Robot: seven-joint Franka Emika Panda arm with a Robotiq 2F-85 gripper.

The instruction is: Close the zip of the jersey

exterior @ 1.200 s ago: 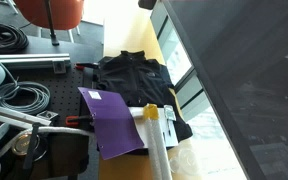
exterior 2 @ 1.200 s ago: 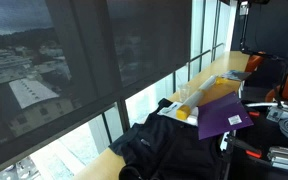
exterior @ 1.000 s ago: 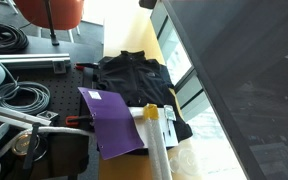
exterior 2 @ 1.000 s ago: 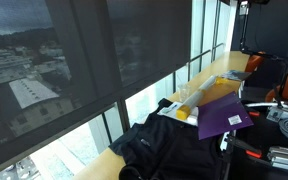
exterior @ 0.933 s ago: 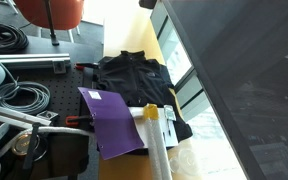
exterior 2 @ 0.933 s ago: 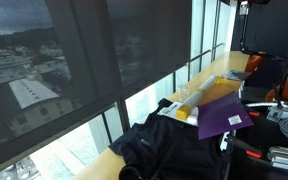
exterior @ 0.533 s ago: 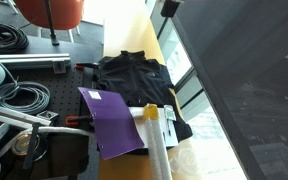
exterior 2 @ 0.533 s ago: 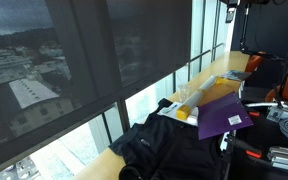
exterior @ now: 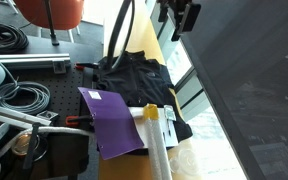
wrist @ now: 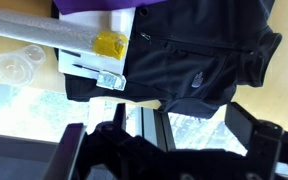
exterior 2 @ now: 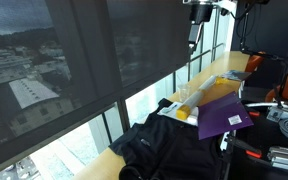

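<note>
The black jersey (exterior: pixel 134 76) lies rumpled on the wooden ledge by the window. It shows in both exterior views (exterior 2: pixel 172 150) and in the wrist view (wrist: pixel 196 50). Its zip (wrist: pixel 189 42) is a faint dark line down the front, barely distinct from the fabric. My gripper (exterior: pixel 180 18) hangs high above the ledge near the window, well clear of the jersey, and also shows in an exterior view (exterior 2: pixel 195 30). In the wrist view its jaws (wrist: pixel 164 140) are spread wide with nothing between them.
A flat purple sheet (exterior: pixel 115 122) lies partly on the jersey's lower end. Beside it are a white foam roll (exterior: pixel 156 148) and a yellow object (exterior: pixel 152 113). Cables (exterior: pixel 14 100) and an orange chair (exterior: pixel 49 12) are on the room side. The window glass (exterior 2: pixel 134 60) runs along the ledge.
The arm and gripper have swung into both exterior views from the top edge, now hanging above the ledge near the window. The jersey and sheet have not moved.
</note>
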